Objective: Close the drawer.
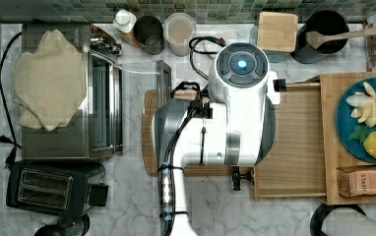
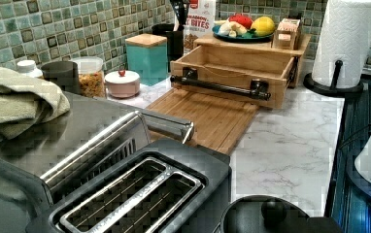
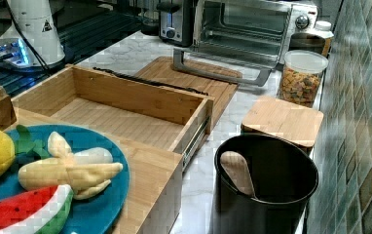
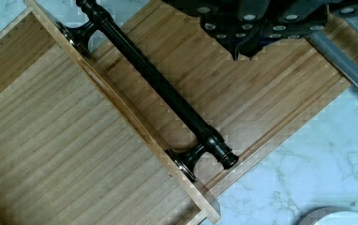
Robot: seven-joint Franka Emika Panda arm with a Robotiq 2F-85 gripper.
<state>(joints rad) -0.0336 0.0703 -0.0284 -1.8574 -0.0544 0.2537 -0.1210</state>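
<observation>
Drawer pulled fully out of wooden cabinet, tray empty, dark bar handle on front panel above cutting board, gripper poised over board beside handle, holding nothing, finger opening cannot be told

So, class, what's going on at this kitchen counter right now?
A robot arm hangs over a wooden drawer that stands pulled out, open and empty. Its gripper sits above the cutting board, just in front of the drawer's dark handle, touching nothing. The drawer has not been pushed in yet. On the box above it rests a blue plate of toy fruit.
</observation>
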